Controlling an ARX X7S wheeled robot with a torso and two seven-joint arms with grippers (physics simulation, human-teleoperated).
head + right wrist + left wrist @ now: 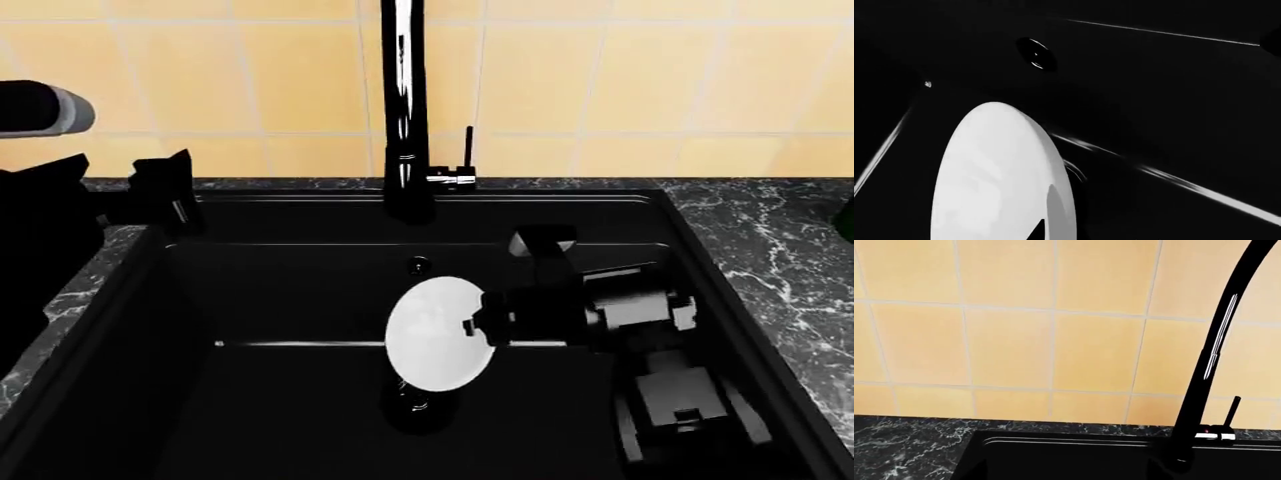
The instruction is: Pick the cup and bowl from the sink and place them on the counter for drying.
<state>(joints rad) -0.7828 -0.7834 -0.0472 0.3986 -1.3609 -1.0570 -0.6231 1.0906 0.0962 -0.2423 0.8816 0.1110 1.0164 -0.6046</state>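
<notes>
A dark grey-black counter (781,260) with white marble veining runs below a wall of pale yellow tiles (1007,345), and a large matte black sink (294,400) is sunk into it. The tall black faucet (404,110) rises at the far rim, centre, with its chrome-banded lever (463,165) just to its right.

Open counter shows to the right of the basin and in a narrower strip at the far left. The basin floor left of the drain (416,408) is open.

The right gripper (483,325) reaches into the sink from the right and is clamped on the right edge of the white bowl (435,333), which is tipped up on edge, above the drain. The right wrist view shows the bowl (1004,180) large and tilted against the black basin.

The left gripper (163,190) hangs over the far-left rim of the sink; whether its jaws are apart or together cannot be told. The cup is not visible.
</notes>
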